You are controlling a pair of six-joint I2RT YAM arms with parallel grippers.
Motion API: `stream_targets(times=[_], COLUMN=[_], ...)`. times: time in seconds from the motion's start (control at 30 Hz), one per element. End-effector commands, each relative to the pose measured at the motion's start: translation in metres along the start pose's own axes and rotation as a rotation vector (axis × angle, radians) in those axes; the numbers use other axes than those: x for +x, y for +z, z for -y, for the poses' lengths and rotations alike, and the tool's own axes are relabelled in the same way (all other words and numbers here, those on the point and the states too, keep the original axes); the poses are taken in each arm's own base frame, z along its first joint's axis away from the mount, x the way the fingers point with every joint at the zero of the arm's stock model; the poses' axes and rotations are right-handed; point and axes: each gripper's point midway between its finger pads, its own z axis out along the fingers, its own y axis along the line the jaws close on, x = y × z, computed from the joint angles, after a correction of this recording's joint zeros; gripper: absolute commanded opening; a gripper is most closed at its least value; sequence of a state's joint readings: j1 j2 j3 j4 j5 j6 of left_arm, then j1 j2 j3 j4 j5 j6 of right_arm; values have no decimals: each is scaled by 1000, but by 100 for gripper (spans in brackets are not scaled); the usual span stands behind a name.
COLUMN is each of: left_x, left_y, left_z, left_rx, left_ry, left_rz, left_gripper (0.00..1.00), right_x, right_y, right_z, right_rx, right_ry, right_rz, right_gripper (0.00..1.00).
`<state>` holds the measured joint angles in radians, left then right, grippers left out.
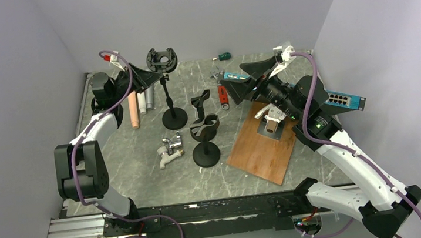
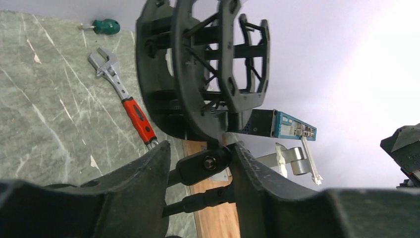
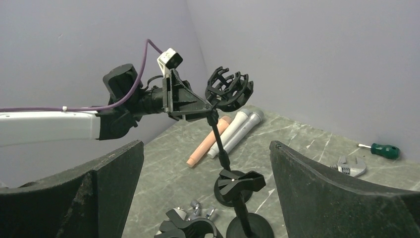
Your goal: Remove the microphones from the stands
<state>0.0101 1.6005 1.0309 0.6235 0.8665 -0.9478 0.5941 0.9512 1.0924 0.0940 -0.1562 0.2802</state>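
My left tool (image 2: 200, 148): flanking the stand (image 2: 205, 162) just under its empty cage (image 2: 208, 69), likely to brace it; clamped or not, I can't tell.
My right tool (image 3: 205, 144): spread wide, hanging clear.
Microphones (image 1: 142, 99): flat on the worktop (image 1: 143, 173), beside the stand.

Blk stand (image 1: 174, 119), grey veined table (image 1: 143, 173), 1 pink mic (image 1: 133, 111), 1 white mic, 1 grey mic.

Microphones (image 1: 142, 104) left of stand (image 1: 174, 119)

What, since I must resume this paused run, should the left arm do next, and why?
Probably close the left gripper on the stand. The shock mount looks empty, three microphones lie on the table beside it, and the fingers merely flank the mount's pivot.
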Motion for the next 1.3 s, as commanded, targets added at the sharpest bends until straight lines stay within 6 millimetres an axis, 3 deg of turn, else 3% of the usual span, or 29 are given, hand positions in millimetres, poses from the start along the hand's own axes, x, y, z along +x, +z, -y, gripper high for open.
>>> stream_targets(times=[0.0, 0.2, 0.33, 0.73, 0.87, 1.0, 1.27], left_x=[6, 45, 60, 83, 76, 60, 26], left_y=[2, -5, -16, -20, -20, -22, -24], left_z=[-13, -40, -56, -80, -68, -46, 19], left_rx=[-46, -162, -257, -325, -312, -288, -99], left_ry=[9, -20, -3, -96, -45, 62, 257], left_rz=[-24, -124, -162, -177, -175, -166, -45], left_gripper=[49, 43, 42, 37, 40, 56, 74], right_x=[-13, -17, -19, -19, -18, -16, -16], right_y=[2, -2, -6, -10, -9, -7, -5], right_z=[-3, -3, -3, -3, -4, -3, -2], right_rx=[-12, -7, 2, 4, -1, 0, -1], right_ry=[-8, -13, -17, -15, -12, -11, -13], right_rz=[52, 60, 64, 64, 62, 55, 51], right_gripper=[100, 100, 100, 100, 100, 100, 100])
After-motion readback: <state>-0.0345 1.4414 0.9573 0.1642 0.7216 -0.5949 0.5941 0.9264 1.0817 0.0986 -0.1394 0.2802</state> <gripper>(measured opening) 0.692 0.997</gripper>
